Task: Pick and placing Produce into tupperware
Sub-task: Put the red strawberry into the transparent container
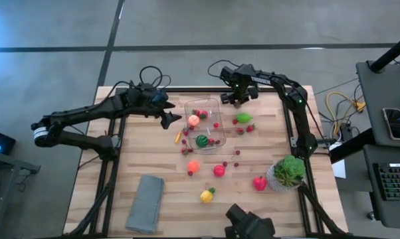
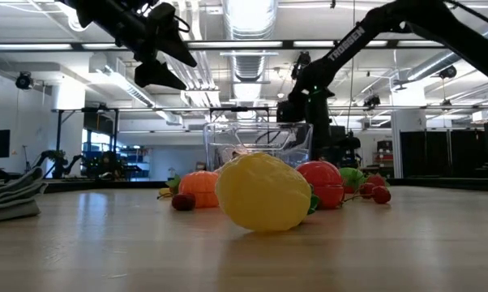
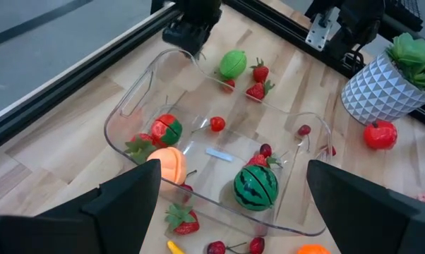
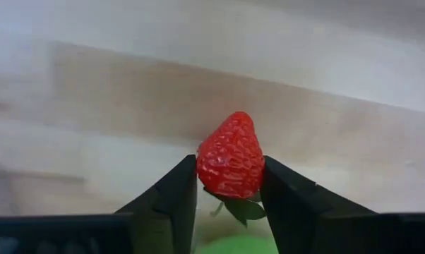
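Note:
The clear tupperware [image 1: 204, 123] stands mid-table and holds a peach-coloured fruit [image 3: 168, 162], a small watermelon [image 3: 255, 187], a red-green apple [image 3: 166, 130] and some cherries. More produce lies around it: a yellow fruit [image 1: 206, 194], red pieces [image 1: 218, 170], an orange one [image 1: 193, 166] and a green one [image 1: 243, 118]. My left gripper [image 1: 171, 119] hovers open beside the tupperware's left side, its fingers wide apart in the left wrist view [image 3: 231, 169]. My right gripper [image 1: 234, 99] is shut on a red strawberry [image 4: 231, 164] at the tupperware's far right corner. My right gripper pinches the strawberry between its two fingers [image 4: 177, 190], one on each flank of the berry's wide part [image 4: 207, 169]. The pointed end sticks out past the fingertips and the green leaves [image 4: 242, 209] sit back between them. The berry is lifted clear, above the table.
A bushy green plant in a white pot [image 1: 288, 171] stands near the table's right edge. A folded grey cloth [image 1: 145, 202] lies at the near left. A dark frame rail [image 3: 71, 77] runs along the table's far side. Bare wood lies left of the cloth.

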You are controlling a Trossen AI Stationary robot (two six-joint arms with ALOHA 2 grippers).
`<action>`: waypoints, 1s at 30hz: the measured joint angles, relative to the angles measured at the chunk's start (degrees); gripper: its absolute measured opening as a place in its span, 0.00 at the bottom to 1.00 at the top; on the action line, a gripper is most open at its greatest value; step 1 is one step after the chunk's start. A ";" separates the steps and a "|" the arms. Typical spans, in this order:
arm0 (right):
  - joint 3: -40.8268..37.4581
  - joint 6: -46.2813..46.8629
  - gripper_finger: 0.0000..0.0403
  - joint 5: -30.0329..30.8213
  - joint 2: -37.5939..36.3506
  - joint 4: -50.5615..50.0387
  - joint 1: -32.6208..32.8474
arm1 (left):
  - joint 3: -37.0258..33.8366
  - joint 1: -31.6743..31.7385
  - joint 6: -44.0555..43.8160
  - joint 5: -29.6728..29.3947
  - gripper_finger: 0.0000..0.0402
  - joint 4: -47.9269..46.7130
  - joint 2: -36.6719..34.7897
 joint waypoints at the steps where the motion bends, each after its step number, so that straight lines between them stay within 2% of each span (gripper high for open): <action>1: 0.00 -0.11 0.32 0.22 -0.91 -0.04 0.16 | 0.00 0.00 0.02 0.00 0.85 0.00 0.00; 7: 0.00 -0.20 0.32 1.35 -9.35 -2.40 1.48 | -0.04 -0.02 2.91 -0.02 0.85 -0.72 0.00; 10: 0.00 0.53 0.35 -0.83 -15.39 -1.90 3.72 | -0.14 -0.02 3.06 -0.03 0.85 -1.20 -0.01; 13: 0.00 2.87 0.35 -4.71 -20.61 1.12 7.74 | -0.62 -0.02 5.25 -0.03 0.85 -3.18 -0.03; 16: 0.00 6.33 0.35 -5.21 -23.69 7.48 12.51 | -3.04 -0.02 7.08 -0.90 0.85 -5.64 -0.04; 19: 0.07 8.26 0.36 -5.26 -24.03 15.90 17.09 | -6.98 -0.02 7.01 -1.12 0.85 -7.71 -0.04; 22: 0.12 8.03 0.37 -5.26 -22.19 20.11 20.44 | -10.62 -0.24 5.54 -0.74 0.85 -7.62 -0.04; 30: -0.02 10.85 0.51 -3.74 -15.87 17.69 22.78 | -15.63 -0.90 4.00 0.59 0.85 -5.14 -0.04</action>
